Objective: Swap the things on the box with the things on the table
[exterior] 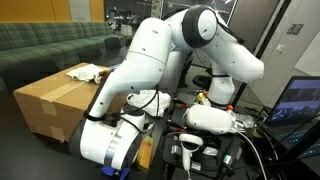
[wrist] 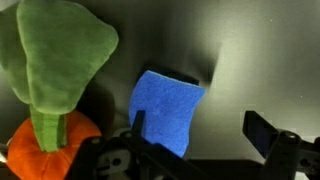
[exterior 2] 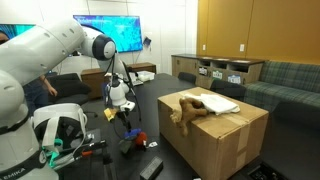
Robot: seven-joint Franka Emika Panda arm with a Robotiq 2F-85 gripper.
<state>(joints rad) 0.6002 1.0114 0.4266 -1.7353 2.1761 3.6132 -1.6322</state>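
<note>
Jaws wide open, empty. The blue square sponge [wrist: 165,110] on the black desk [wrist: 260,60] sits off-centre, beneath one finger [wrist: 137,128]: descending could pin it or snag the orange plush carrot [wrist: 45,142], lower left. The large brown cardboard box [exterior 2: 215,135] stands centre-right.
</note>
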